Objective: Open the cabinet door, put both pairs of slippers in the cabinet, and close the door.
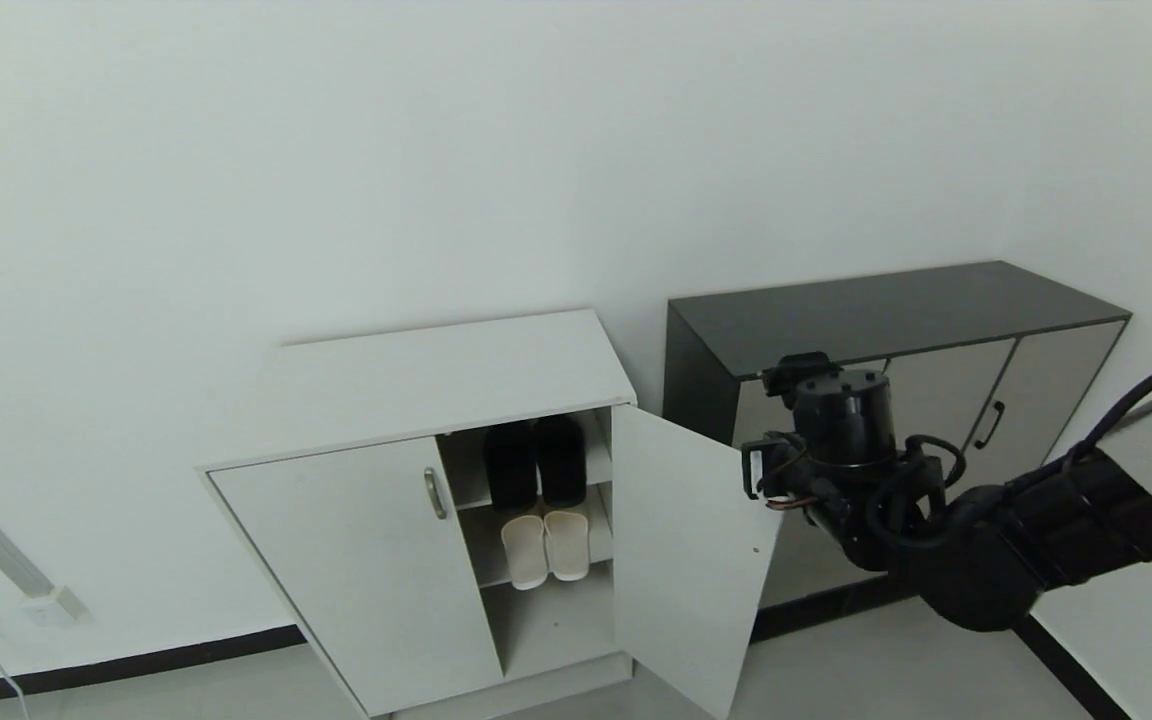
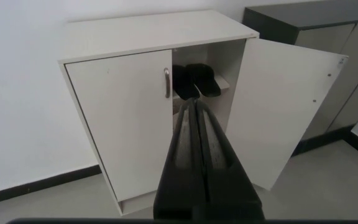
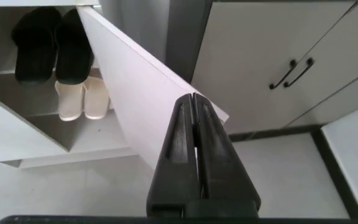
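1. Slippers of both pairs lie inside the white cabinet (image 1: pixel 436 375). The black pair (image 1: pixel 534 462) is on the upper shelf and the white pair (image 1: pixel 544 545) is on the shelf below it, each pair side by side.
2. The right door (image 1: pixel 691 560) stands wide open, swung out toward the robot. The left door (image 1: pixel 366 570) is shut, with a metal handle (image 1: pixel 434 493) at its inner edge.
3. The right gripper (image 3: pixel 193 99) has its two fingers pressed together and holds nothing. It is just beside the free edge of the open door, on the side of the dark cabinet (image 1: pixel 896 310). I cannot tell if it touches the door.
4. The left gripper (image 2: pixel 195 104) also has its fingers pressed together, with nothing between them. It points at the cabinet front, well apart from it.
5. In my judgement, the opening of the door and the placing of both pairs are done. Only the closing of the right door is left.
6. The next move probably calls for a push on the outer face of the door, back toward the cabinet. Fingers pressed together suit such a push.
7. One possible risk is that the white pair reaches close to the front edge of its shelf, so the door may catch on it.
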Tool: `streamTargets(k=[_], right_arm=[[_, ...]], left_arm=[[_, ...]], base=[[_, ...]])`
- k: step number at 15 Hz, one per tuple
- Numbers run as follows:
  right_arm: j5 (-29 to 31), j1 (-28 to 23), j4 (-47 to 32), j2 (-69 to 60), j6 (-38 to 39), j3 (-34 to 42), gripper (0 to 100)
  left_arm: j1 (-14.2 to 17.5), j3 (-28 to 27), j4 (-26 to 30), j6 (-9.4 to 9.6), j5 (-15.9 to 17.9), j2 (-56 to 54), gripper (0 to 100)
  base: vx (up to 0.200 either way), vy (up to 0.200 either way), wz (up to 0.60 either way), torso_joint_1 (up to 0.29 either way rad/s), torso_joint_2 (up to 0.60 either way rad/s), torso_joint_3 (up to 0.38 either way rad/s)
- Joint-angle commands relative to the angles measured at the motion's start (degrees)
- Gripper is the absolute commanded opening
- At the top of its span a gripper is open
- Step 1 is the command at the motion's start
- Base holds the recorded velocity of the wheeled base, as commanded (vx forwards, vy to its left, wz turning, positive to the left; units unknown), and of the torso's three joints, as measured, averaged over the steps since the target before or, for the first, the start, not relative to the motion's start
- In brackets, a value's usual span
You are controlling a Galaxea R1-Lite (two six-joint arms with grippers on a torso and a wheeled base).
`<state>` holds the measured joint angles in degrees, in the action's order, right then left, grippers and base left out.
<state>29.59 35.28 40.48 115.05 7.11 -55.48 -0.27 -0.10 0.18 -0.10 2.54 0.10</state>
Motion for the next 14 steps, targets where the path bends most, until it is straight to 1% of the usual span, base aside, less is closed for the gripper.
streamTargets(k=[1, 3, 4, 9, 14], right_arm=[[-1.81, -2.58, -3.66, 2.63, 2.56, -4.73, 0], [-4.71, -4.17, -8.14, 2.98, 4.49, -7.54, 0], [-5.77, -5.05, -9.02, 3.60, 5.55, -8.59, 0], [-9.28, -9.35, -8.67, 7.46, 7.13, -11.41, 0], [-10.25, -9.88, -8.58, 10.10, 8.36, -12.99, 0]], left_arm=[[-0.08, 0.01, -0.01, 0.01, -0.07, 0.08, 0], [-0.08, 0.01, 0.08, 0.10, -0.07, -0.01, 0], [0.00, 0.01, -0.01, 0.01, -0.07, 0.08, 0], [0.00, 0.01, -0.01, 0.01, -0.07, -0.01, 0], [-0.08, 0.01, -0.01, 0.01, -0.07, 0.08, 0]], base=[[0.000, 0.000, 0.00, 0.000, 0.00, 0.000], [0.000, 0.000, 0.00, 0.000, 0.00, 0.000], [0.000, 0.000, 0.00, 0.000, 0.00, 0.000], [0.000, 0.000, 0.00, 0.000, 0.00, 0.000], [0.000, 0.000, 0.00, 0.000, 0.00, 0.000]])
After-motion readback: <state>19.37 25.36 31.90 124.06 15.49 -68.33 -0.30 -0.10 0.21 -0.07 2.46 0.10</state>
